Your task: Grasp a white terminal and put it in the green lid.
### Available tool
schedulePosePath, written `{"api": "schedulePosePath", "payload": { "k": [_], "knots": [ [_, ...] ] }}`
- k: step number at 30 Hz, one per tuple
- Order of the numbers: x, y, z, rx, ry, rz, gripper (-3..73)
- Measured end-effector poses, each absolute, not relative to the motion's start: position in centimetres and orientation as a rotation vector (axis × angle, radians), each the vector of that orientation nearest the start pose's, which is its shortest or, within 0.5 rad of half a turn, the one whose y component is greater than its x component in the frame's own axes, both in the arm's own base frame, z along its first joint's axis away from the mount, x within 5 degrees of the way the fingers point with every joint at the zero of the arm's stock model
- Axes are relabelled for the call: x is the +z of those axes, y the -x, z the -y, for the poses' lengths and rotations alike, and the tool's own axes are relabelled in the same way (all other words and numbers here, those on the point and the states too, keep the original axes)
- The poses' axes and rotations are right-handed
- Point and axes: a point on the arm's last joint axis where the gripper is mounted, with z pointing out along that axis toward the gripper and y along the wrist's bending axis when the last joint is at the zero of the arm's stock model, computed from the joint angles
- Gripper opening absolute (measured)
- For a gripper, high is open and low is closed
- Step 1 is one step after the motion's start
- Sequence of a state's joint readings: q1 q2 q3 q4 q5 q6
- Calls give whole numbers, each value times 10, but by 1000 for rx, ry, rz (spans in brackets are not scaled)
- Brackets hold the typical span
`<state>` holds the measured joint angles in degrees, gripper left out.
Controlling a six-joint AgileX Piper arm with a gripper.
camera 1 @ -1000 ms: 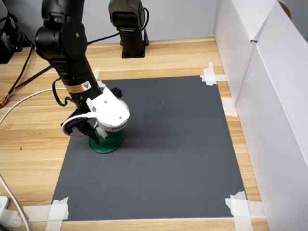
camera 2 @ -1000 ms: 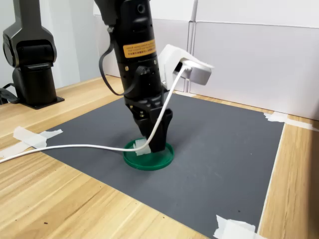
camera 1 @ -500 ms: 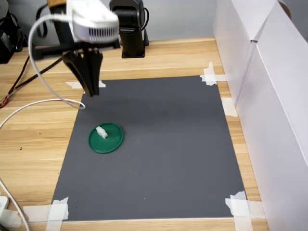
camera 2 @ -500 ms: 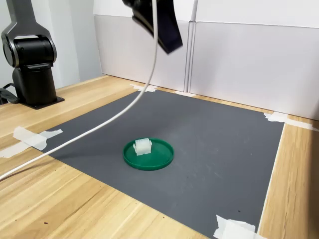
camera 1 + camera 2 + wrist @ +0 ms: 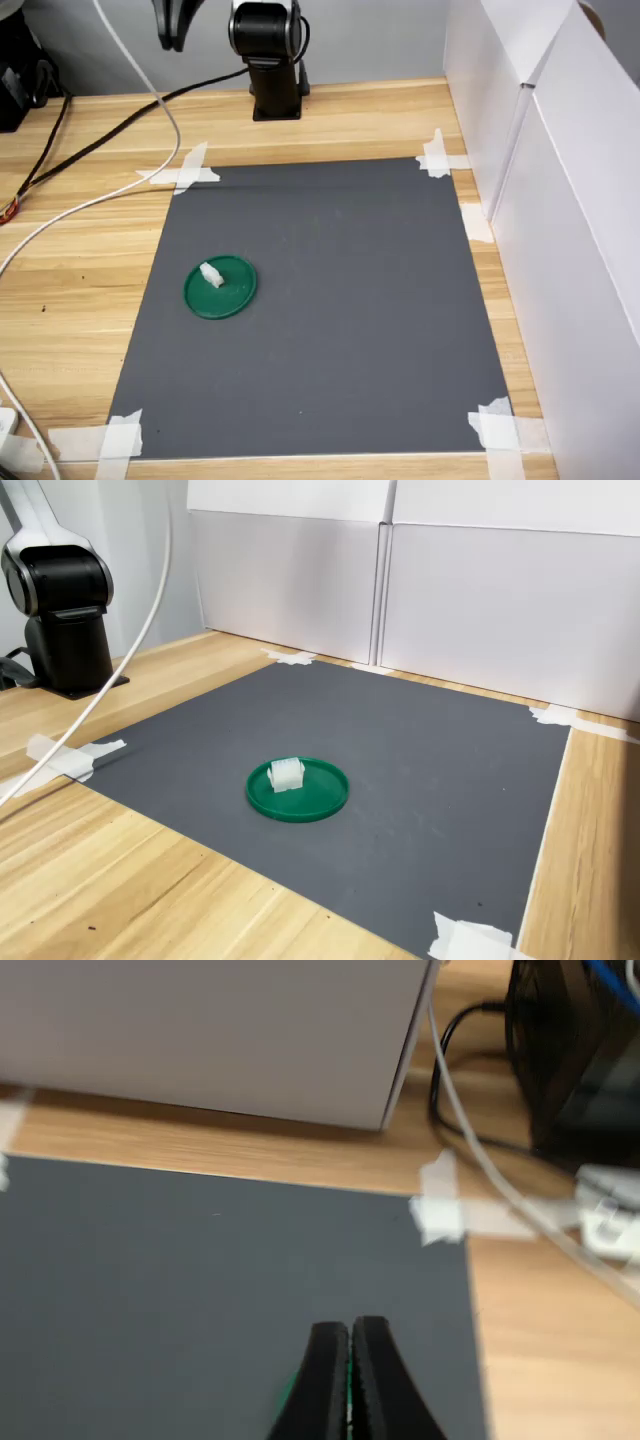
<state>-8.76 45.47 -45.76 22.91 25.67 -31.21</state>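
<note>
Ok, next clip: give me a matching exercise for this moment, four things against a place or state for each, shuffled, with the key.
Things:
1. white terminal
2. green lid
3. gripper
4. white cable

Places or states:
A. lies flat on the dark mat
B. trails across the wooden table
C. shut, holding nothing
D. sits inside the round disc

Pairs: 1-D, 2-A, 3-C, 4-B

Black arm, black gripper (image 5: pixel 350 1380)
Two tapered matte-black fingers (image 5: pixel 322 1380) are seen; a white cable (image 5: pixel 140 70) is trailed from the arm.
</note>
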Motion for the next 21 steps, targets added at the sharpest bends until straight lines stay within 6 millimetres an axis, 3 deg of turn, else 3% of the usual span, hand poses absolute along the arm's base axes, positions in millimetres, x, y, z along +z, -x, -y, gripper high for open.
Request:
{"api": "schedulePosePath", "payload": {
  "k": [7, 16, 21],
  "knots": [
    [349, -119, 5, 41, -56, -1813, -15],
    [299, -78, 0, 37, -77, -1751, -15],
    [285, -59, -2, 0, -51, -1688, -15]
  ]
}}
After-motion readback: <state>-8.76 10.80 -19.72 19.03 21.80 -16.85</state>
